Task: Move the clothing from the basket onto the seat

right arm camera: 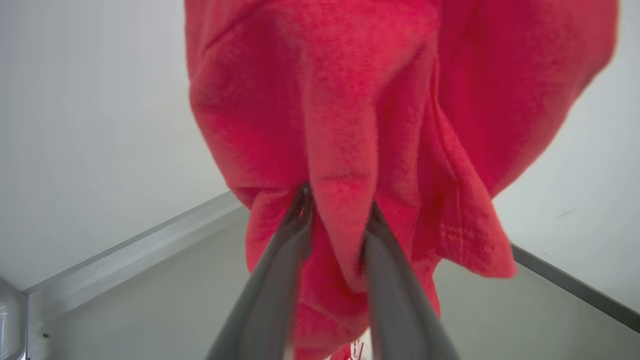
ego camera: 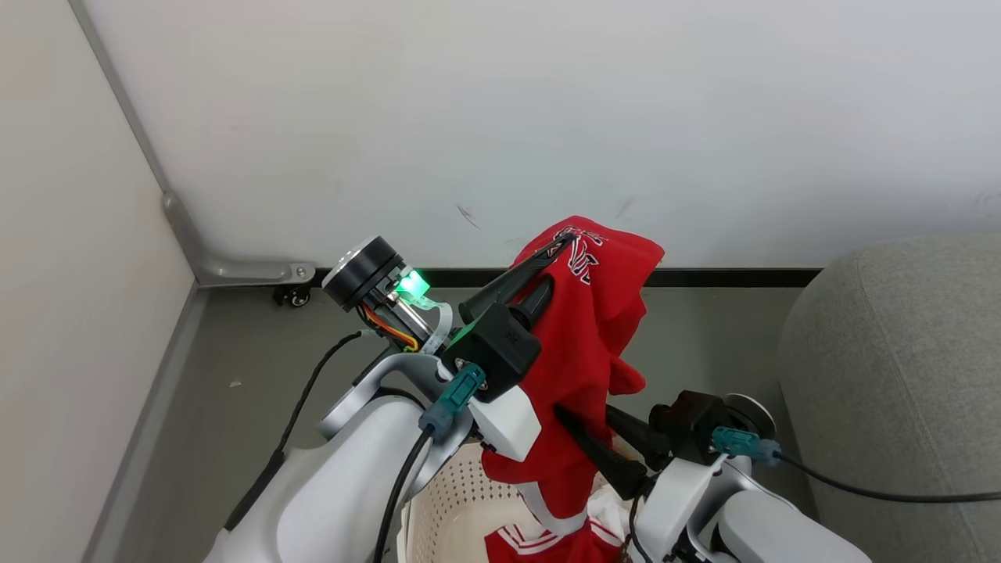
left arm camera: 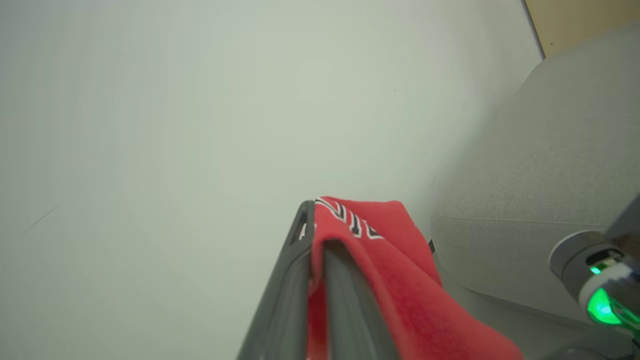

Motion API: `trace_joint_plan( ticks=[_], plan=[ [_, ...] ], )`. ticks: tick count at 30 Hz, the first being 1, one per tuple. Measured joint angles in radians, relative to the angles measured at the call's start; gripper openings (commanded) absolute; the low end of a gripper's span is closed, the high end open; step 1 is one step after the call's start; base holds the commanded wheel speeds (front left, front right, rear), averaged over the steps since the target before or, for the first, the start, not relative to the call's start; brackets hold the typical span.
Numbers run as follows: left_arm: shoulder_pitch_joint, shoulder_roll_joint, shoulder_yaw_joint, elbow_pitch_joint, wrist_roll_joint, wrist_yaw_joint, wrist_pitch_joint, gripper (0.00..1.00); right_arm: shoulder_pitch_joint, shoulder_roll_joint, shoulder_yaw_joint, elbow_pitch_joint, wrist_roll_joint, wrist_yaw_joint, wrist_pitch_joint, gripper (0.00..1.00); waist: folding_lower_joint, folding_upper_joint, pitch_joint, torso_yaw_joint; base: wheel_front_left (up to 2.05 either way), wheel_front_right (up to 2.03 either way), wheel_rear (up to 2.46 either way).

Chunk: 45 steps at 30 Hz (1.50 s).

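**Clothing [ego camera: 586,336] hangs above the basket [ego camera: 446,508]**

The left gripper [ego camera: 559,252] is clenched on the top of a red garment, which hangs over the basket, apart from the seat [ego camera: 899,375] on the right. The right gripper [right arm camera: 337,200] straddles a lower fold with its fingers apart; whether it pinches, I cannot tell. More red fabric lies in the basket.

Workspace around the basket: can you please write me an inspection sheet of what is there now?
surface: grey floor with a small fleck.
job's things: red garment lifted above the basket; more clothing inside it; grey sofa at right.
clutter: small wheel by the wall.
tools: left tool shut on the garment's top; right tool has a lower fold between its fingers, grip uncertain.
cables: black cable beside the left arm; second black cable from the right wrist, across the sofa.
surroundings: white wall, black skirting, metal rail.
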<state>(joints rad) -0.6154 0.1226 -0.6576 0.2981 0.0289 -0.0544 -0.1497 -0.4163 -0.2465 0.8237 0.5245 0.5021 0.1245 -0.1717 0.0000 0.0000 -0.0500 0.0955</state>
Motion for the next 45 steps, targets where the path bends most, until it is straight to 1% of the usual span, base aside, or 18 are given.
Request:
trace_joint_plan(
  ticks=[1,2,3,10,16,20,22,24,29,30,31,33,34,35,36,37,38,45],
  plan=[
    [0.000,-0.001,0.000,-0.001,-0.002,0.000,0.001,0.00,-0.011,0.003,0.004,0.011,0.000,0.000,-0.010,0.33,0.0000,0.0000,-0.001,0.005,0.00,0.00,0.00],
    [0.000,-0.002,0.000,-0.002,-0.005,0.000,0.001,0.00,-0.017,0.004,0.007,0.018,0.000,0.000,-0.015,0.09,0.0000,0.0000,-0.002,0.007,0.00,0.00,0.00],
    [0.000,-0.002,0.000,-0.002,-0.009,0.000,0.001,0.00,-0.023,0.004,0.013,0.024,0.000,0.000,-0.018,0.00,0.0000,0.0000,-0.002,0.009,0.00,0.00,0.00],
    [0.002,0.003,0.021,0.009,-0.027,0.001,0.009,0.00,-0.038,0.001,0.037,0.045,0.001,0.000,-0.040,0.00,0.0000,0.0000,0.001,0.010,0.00,0.00,0.00],
    [0.034,0.012,0.051,0.046,-0.062,0.010,0.007,0.00,-0.031,-0.032,0.012,0.042,0.046,0.000,-0.057,0.00,0.0000,0.0000,0.002,-0.003,0.00,0.00,0.00],
    [0.062,0.013,0.064,0.072,-0.090,0.010,0.000,0.00,-0.001,-0.068,-0.047,0.029,0.075,0.000,-0.066,0.00,0.0000,0.0000,0.003,-0.016,0.00,0.00,0.00],
    [0.077,0.012,0.069,0.083,-0.100,0.010,-0.002,0.03,0.014,-0.086,-0.084,0.020,0.094,0.000,-0.067,0.00,0.0000,0.0000,0.003,-0.024,0.00,0.00,0.00],
    [0.092,0.009,0.072,0.091,-0.116,0.010,-0.007,0.04,0.024,-0.099,-0.119,0.006,0.113,0.000,-0.067,0.00,0.0000,0.0000,0.003,-0.033,0.00,0.00,0.00],
    [0.123,-0.005,0.085,0.104,-0.160,0.009,-0.020,0.09,0.026,-0.120,-0.195,-0.041,0.145,0.000,-0.071,0.00,0.0000,0.0000,0.005,-0.057,0.00,0.00,0.00],
    [0.129,-0.009,0.089,0.105,-0.172,0.006,-0.024,0.11,0.026,-0.123,-0.204,-0.050,0.151,0.000,-0.074,0.00,0.0000,0.0000,0.006,-0.062,0.00,0.00,0.00],
    [0.134,-0.014,0.091,0.105,-0.188,0.000,-0.027,0.16,0.026,-0.127,-0.208,-0.060,0.150,0.000,-0.075,0.00,0.0000,0.0000,0.006,-0.067,0.00,0.00,0.00],
    [0.146,-0.023,0.097,0.104,-0.209,-0.001,-0.028,0.29,0.024,-0.133,-0.210,-0.078,0.150,0.000,-0.075,0.00,0.0000,0.0000,0.008,-0.078,0.00,0.00,0.00],
    [0.150,-0.029,0.103,0.104,-0.223,-0.005,-0.033,0.38,0.022,-0.134,-0.211,-0.086,0.150,0.000,-0.075,0.00,0.0000,0.0000,0.009,-0.083,0.00,0.00,0.00],
    [0.155,-0.034,0.108,0.102,-0.239,-0.009,-0.037,0.45,0.021,-0.135,-0.211,-0.094,0.150,0.000,-0.075,0.00,-0.0001,0.0000,0.010,-0.088,0.00,0.00,0.00],
    [0.160,-0.037,0.113,0.100,-0.252,-0.009,-0.037,0.45,0.021,-0.136,-0.212,-0.102,0.150,0.000,-0.075,0.00,0.0000,0.0000,0.011,-0.093,0.00,0.00,0.00],
    [0.165,-0.038,0.115,0.097,-0.260,-0.009,-0.042,0.88,0.020,-0.137,-0.215,-0.107,0.150,0.000,-0.075,0.00,-0.0001,0.0000,0.013,-0.098,0.00,0.00,0.00],
    [0.168,-0.039,0.117,0.094,-0.269,-0.012,-0.045,1.00,0.020,-0.138,-0.218,-0.112,0.150,0.000,-0.075,0.00,0.0000,0.0000,0.014,-0.102,0.00,0.00,0.00],
    [0.194,-0.035,0.128,0.080,-0.291,-0.018,-0.055,1.00,0.001,-0.163,-0.262,-0.129,0.150,0.000,-0.075,0.00,0.0000,0.0000,0.023,-0.125,0.00,0.00,0.00]
  ],
)
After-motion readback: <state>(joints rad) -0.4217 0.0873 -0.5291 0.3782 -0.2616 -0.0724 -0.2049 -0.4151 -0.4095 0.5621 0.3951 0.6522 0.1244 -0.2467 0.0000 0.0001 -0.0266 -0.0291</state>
